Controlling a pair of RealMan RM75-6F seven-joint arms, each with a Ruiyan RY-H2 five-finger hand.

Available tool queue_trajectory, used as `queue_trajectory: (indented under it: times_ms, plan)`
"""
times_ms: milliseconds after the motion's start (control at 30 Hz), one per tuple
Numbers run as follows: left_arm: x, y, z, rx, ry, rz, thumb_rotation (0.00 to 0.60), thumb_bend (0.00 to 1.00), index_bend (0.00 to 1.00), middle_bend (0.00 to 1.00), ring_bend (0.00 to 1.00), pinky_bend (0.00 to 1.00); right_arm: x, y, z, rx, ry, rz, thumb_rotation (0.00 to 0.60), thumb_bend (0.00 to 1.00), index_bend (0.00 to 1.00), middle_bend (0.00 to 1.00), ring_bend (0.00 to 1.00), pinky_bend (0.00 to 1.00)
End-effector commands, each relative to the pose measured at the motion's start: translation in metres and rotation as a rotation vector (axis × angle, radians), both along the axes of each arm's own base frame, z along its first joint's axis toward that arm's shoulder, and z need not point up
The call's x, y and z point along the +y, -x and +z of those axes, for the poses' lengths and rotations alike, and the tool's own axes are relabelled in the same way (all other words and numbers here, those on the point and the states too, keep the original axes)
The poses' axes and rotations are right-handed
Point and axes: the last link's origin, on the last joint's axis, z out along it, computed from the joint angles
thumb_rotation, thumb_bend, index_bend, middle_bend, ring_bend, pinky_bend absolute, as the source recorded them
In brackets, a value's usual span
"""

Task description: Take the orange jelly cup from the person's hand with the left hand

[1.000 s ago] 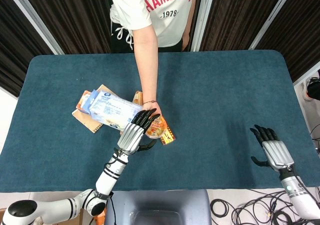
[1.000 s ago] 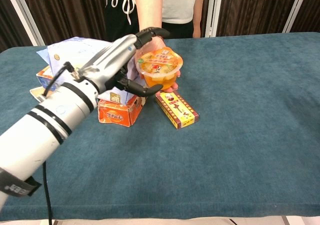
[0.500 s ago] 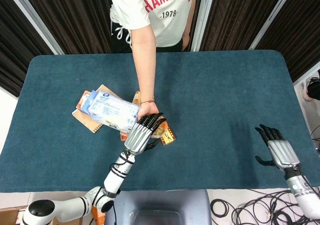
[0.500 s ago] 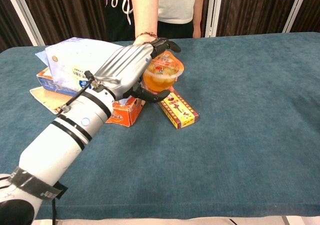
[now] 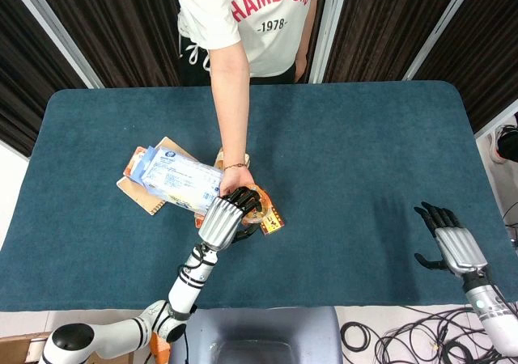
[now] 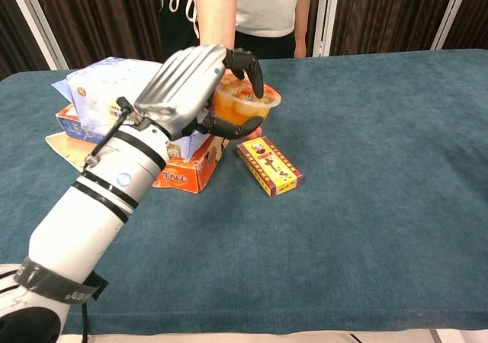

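The left hand (image 6: 187, 84) curls its fingers (image 6: 252, 65) over the jelly cup (image 6: 242, 107), gripping it just above the red box (image 6: 269, 165) on the table (image 6: 366, 206). The person's hand (image 5: 236, 177) sits behind the cup. The right hand (image 5: 449, 243) rests spread, well apart from the box.

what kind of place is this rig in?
Probably a lab or test room. A table with blue felt cover stands before dark curtains, loose cables lie on the floor, and a person hands snacks to the left hand.
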Motion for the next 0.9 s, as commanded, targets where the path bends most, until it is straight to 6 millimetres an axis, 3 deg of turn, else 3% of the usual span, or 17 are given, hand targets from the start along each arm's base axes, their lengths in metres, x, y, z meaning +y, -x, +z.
queue_trajectory:
  times_ms: [33,300,400,533,700,800,900]
  plan:
    - [-0.005,-0.002,0.017,-0.045,-0.029,-0.031,0.600,0.37,0.59,0.57,0.63,0.75,0.000,0.000,0.000,0.002,-0.001,-0.001,0.600,0.20,0.00,0.00,0.00,0.00]
    - [-0.029,0.010,0.097,-0.094,-0.144,-0.064,0.600,0.36,0.59,0.57,0.63,0.75,0.001,-0.006,-0.001,0.000,-0.002,0.011,0.600,0.20,0.00,0.00,0.00,0.00]
    - [-0.044,0.034,0.134,-0.103,-0.184,-0.026,0.600,0.36,0.59,0.57,0.63,0.75,0.002,-0.010,-0.003,0.004,-0.004,0.017,0.600,0.20,0.00,0.00,0.00,0.00]
    - [-0.059,0.082,0.162,-0.087,-0.196,0.083,0.600,0.36,0.59,0.57,0.63,0.75,0.003,-0.015,-0.005,0.013,-0.005,0.030,0.600,0.20,0.00,0.00,0.00,0.00]
    - [-0.069,0.161,0.163,-0.092,-0.155,0.273,0.600,0.36,0.59,0.57,0.63,0.75,0.007,-0.023,-0.010,0.027,-0.009,0.053,0.600,0.20,0.00,0.00,0.00,0.00]
    - [-0.074,0.203,0.145,-0.133,-0.068,0.398,0.600,0.36,0.59,0.57,0.63,0.75,0.009,-0.027,-0.014,0.032,-0.015,0.063,0.600,0.20,0.00,0.00,0.00,0.00]
    - [-0.080,0.234,0.123,-0.122,-0.021,0.461,0.600,0.35,0.59,0.57,0.63,0.75,0.009,-0.029,-0.017,0.042,-0.023,0.065,0.600,0.20,0.00,0.00,0.00,0.00]
